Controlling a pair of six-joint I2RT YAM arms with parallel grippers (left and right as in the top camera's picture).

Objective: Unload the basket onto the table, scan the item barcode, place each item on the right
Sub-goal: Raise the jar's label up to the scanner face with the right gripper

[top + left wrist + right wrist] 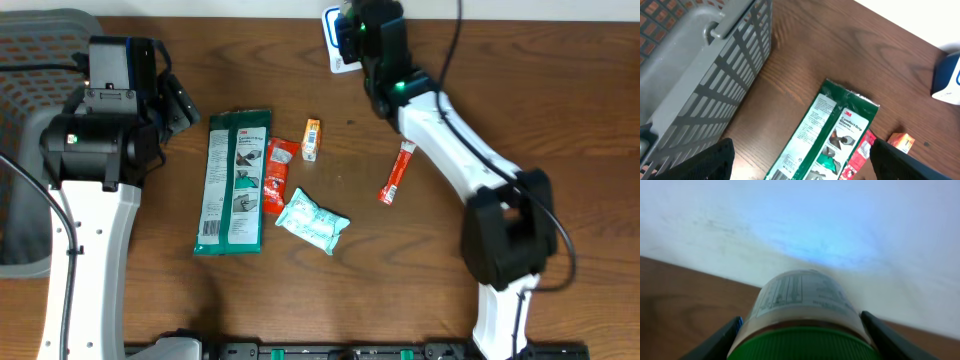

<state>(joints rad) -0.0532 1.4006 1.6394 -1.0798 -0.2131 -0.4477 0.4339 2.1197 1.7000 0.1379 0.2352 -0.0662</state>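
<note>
At the far edge of the counter (350, 150), a green-capped bottle (800, 297) sits gripped in the right fingers (352, 28)

Over the back of the counter, the right fingers press against both sides of the bottle just above its green cap, about half spread, with the printed label turned up toward the wrist camera and a pale, blue-lit surface close in front; from overhead that hand hangs above a blue-and-white device (335, 50), and I cannot tell whether bottle and device touch. The left fingers (180, 105) stand wide apart and hold nothing, hovering beside a grey basket (700, 75) and above the top end of a green glove packet (235, 180). Near the packet lie a red sachet (277, 175), a small orange box (311, 138), a pale teal pouch (312, 222) and, further right, a red stick pack (396, 173)
</note>
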